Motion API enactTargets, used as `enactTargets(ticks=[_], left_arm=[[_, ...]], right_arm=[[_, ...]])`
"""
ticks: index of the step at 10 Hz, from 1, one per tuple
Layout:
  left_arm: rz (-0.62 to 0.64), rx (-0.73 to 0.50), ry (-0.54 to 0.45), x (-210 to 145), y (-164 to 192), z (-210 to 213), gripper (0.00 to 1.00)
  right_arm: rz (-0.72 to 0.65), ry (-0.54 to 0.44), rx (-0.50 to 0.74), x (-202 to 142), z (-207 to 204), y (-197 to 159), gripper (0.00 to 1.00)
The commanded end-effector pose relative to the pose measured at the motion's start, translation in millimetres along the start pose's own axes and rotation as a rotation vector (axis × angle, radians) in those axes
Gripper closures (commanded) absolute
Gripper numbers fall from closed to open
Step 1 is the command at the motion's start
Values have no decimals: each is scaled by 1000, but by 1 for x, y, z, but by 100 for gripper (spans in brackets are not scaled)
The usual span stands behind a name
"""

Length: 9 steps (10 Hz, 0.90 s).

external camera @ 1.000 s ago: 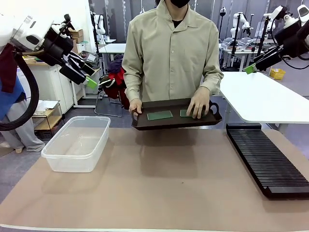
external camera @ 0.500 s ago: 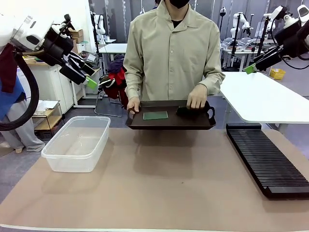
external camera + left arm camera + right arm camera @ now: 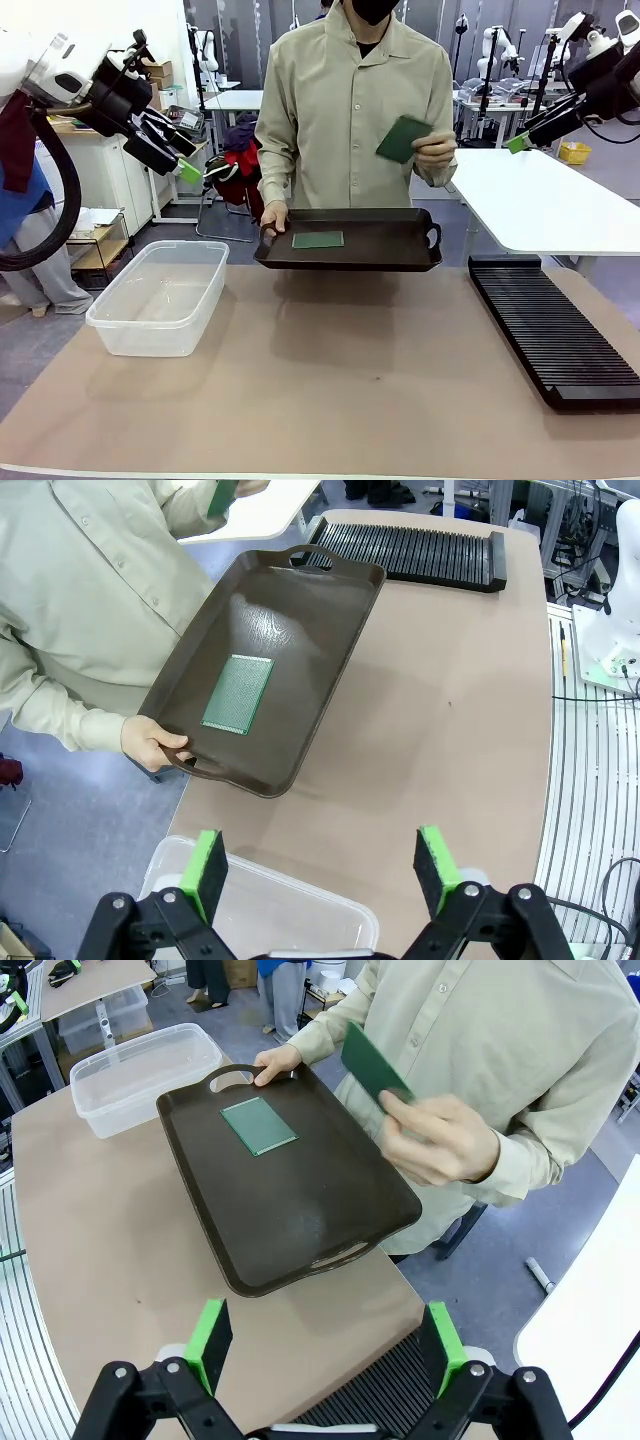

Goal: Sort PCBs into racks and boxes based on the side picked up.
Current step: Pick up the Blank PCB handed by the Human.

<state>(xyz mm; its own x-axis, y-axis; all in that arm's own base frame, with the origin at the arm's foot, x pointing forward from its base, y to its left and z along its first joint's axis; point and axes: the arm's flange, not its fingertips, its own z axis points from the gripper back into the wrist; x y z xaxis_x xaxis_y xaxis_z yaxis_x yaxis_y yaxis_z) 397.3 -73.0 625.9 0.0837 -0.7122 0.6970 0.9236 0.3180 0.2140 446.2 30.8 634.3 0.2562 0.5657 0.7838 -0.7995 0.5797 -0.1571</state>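
**One board lifted off the tray, one lying on it; both grippers spread and empty**

A person stands at the far side of the brown table (image 3: 350, 400) and holds a dark handled tray (image 3: 390, 250) just above its far edge, in the middle. One hand (image 3: 274, 216) grips the tray's left handle. The other hand (image 3: 436, 150) is raised to chest height at the right and pinches a green PCB (image 3: 403, 138), tilted, well clear of the tray. The second PCB (image 3: 318, 240) lies flat on the left half of the tray, near the gripped handle.

The clear plastic tub (image 3: 160, 295) sits on the left part of the table, with nothing visible inside. The long black slotted rack (image 3: 555, 330) lies along the right side, running from near to far.

The left gripper (image 3: 325, 865) hangs high at the far left, above and beyond the tub; its green pads stand wide apart with nothing between them. The right gripper (image 3: 325, 1345) is up at the far right, over the white table behind the rack, fingers likewise spread and holding nothing.
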Motion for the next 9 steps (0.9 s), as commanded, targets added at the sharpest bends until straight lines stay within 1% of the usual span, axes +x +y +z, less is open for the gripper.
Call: enactTargets(ticks=[1,9], left_arm=[[-10,-12,-18,0,0,-1,0],[-10,-12,-18,0,0,-1,0]], right_arm=[[-2,-4,3,-1,0,0,0],[-2,-4,3,-1,0,0,0]])
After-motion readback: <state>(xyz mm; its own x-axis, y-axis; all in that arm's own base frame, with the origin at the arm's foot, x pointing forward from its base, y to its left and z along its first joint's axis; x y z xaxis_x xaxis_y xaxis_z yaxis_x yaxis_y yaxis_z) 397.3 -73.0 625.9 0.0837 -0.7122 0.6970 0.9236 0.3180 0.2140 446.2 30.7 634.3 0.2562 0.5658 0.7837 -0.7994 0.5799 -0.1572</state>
